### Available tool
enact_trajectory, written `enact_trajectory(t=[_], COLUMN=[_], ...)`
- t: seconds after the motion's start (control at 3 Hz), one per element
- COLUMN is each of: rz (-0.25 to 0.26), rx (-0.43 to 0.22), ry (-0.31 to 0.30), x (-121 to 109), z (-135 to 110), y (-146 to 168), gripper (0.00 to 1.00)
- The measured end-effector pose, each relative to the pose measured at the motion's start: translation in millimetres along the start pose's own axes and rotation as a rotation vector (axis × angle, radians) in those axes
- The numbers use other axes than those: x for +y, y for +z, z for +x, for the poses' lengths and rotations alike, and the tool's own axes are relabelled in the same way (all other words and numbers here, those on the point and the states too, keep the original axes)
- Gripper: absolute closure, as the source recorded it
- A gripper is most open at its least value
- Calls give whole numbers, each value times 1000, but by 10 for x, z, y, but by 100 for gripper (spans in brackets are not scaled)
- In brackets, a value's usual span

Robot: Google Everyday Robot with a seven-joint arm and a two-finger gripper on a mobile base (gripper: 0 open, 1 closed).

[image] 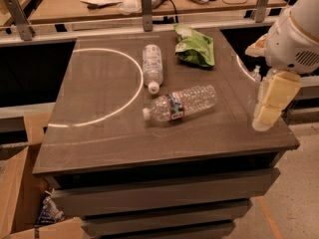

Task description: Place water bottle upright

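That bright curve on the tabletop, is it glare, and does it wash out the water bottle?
Camera view: the bright arc looks like a lamp reflected in the glossy tabletop; it passes left of the water bottle, which lies on its side, not washed out. A shorter glint shows near the right edge, by the gripper beside the table.

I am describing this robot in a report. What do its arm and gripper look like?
The arm is a white, rounded shell with a small slotted vent grille. Below it, at the right of the view beside the table, the gripper is made of pale cream, blocky segments. No cables show.
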State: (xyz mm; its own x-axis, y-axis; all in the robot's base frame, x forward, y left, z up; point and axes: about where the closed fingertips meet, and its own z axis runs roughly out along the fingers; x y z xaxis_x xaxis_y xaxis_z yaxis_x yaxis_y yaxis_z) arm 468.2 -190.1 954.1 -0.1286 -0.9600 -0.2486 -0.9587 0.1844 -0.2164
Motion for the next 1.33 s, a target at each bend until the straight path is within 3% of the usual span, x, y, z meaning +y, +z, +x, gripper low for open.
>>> enact_trajectory(t=[0.67,1.33], rz=[-89,-113], rx=[-51,-73], ry=[-158,-328], x=[-185,-244], z=[-408,-993], y=[466,844], gripper=[0,0])
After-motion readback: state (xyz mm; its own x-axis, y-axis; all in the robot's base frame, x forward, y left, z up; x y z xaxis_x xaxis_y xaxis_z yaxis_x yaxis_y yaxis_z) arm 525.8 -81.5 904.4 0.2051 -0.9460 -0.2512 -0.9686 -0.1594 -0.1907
